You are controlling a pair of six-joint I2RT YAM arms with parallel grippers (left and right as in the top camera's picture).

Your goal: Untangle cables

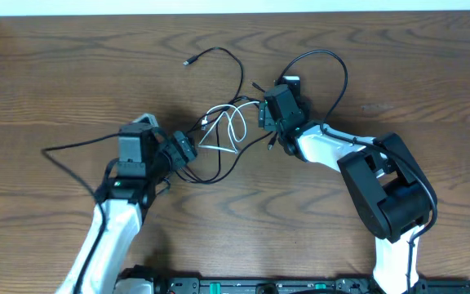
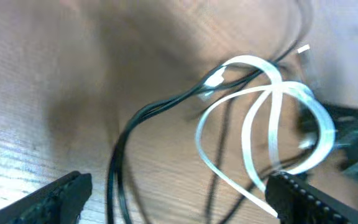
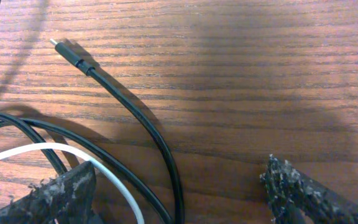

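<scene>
Cables [image 1: 219,135]: one tangle on the middle of the table [image 1: 72,65], between the two grippers.
Left gripper [image 2: 179,186]: nearer the front edge, at the left of the tangle; fingers spread wide, grasping nothing.
Right gripper [image 3: 179,186]: at the right of the tangle; fingers released, cords lie beside its left finger.
White cord [image 2: 263,93]: one, in loops.
Black cords [image 2: 120,155]: at least two; exact count I cannot tell.
Black plugs [image 1: 188,62]: three free ends, one toward the far edge, two by the right gripper.
</scene>
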